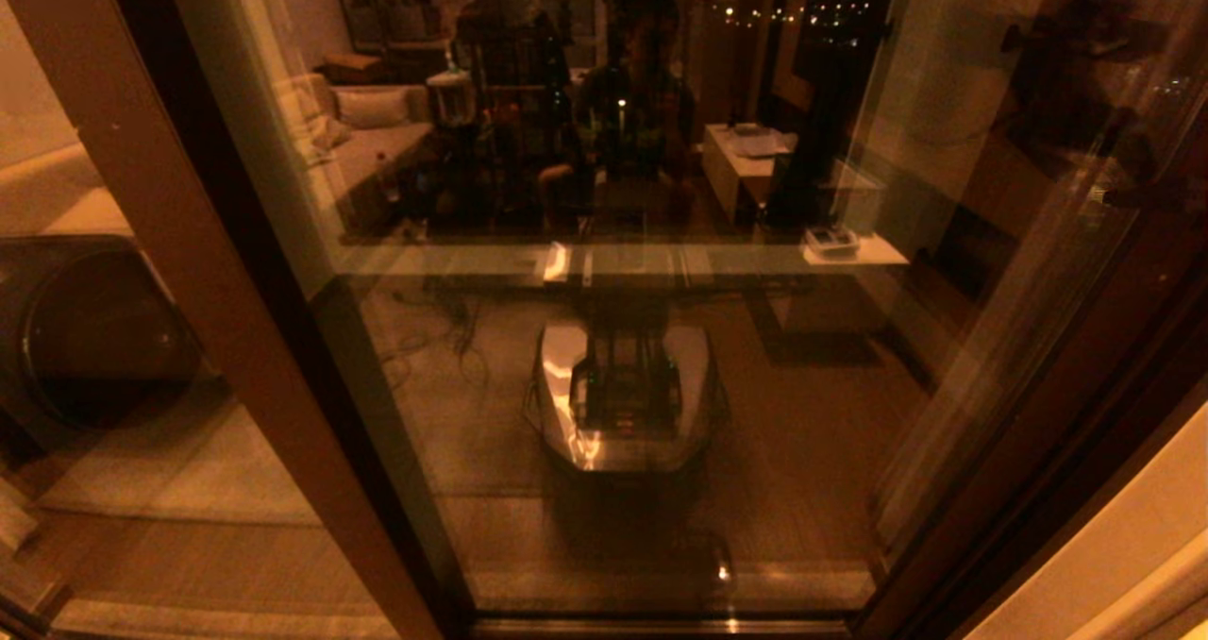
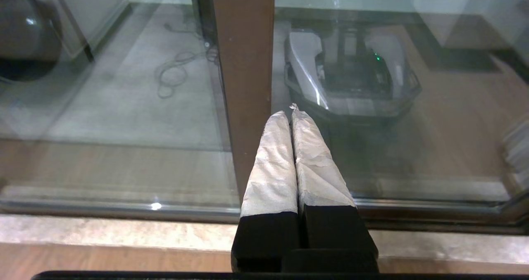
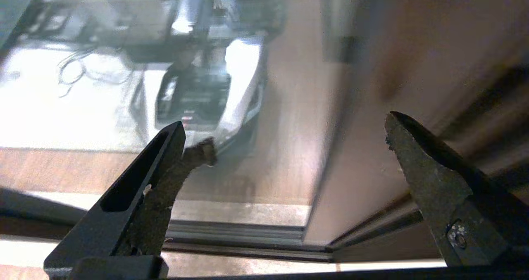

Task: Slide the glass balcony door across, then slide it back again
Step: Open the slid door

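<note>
The glass balcony door (image 1: 613, 357) fills the head view as a tall reflective pane in a dark brown frame. Its brown upright rail (image 1: 160, 206) slants down the left side, and no handle slot or lock shows. Neither gripper appears in the head view. In the left wrist view my left gripper (image 2: 290, 111) is shut on nothing, its white-wrapped fingertips just in front of the brown upright rail (image 2: 244, 65), at its right edge. In the right wrist view my right gripper (image 3: 289, 127) stands open and empty, facing the glass door (image 3: 231, 106) near the door's bottom corner.
A dark round-fronted appliance (image 1: 90, 338) sits behind the left pane. The glass mirrors my own base (image 1: 623, 395). The floor track (image 2: 124, 207) and a pale stone sill (image 2: 103, 234) run along the bottom. A brown jamb (image 3: 413, 57) and a dark right frame (image 1: 1066, 404) bound the right side.
</note>
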Robot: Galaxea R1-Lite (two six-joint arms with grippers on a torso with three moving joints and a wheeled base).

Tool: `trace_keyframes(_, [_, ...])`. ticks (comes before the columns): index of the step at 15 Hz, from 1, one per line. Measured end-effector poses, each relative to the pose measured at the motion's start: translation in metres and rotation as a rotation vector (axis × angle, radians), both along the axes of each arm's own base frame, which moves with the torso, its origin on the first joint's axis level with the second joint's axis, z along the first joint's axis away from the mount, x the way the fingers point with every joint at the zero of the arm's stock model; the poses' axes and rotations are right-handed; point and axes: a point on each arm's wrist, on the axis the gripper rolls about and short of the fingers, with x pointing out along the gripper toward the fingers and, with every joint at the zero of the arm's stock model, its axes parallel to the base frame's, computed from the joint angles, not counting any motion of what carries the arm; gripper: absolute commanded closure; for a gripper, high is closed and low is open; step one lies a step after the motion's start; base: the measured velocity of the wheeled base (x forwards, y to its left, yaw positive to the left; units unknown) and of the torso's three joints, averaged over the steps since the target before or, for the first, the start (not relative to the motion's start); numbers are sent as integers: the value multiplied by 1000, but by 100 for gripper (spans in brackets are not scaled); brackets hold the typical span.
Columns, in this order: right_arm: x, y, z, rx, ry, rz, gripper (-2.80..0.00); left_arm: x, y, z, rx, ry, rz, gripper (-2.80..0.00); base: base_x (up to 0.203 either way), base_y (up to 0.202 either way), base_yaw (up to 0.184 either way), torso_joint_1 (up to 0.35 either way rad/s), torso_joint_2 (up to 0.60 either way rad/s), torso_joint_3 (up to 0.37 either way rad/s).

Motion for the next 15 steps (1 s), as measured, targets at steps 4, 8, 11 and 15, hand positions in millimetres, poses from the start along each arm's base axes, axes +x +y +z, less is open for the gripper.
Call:
trace_keyframes(4, [-20, 2, 11, -24, -29, -46, -280, 0, 0, 0, 0, 0, 0, 0, 0, 0, 0, 0, 0, 0])
trace_keyframes(8, [-54, -4, 32, -86, -76, -211, -280, 0, 0, 0, 0, 0, 0, 0, 0, 0, 0, 0, 0, 0])
trace_keyframes(11, [-60, -7, 42, -135, -89, -367, -280, 0, 0, 0, 0, 0, 0, 0, 0, 0, 0, 0, 0, 0])
trace_keyframes(15, [-49, -16, 43, -146, -84, -419, -280, 0, 0, 0, 0, 0, 0, 0, 0, 0, 0, 0, 0, 0])
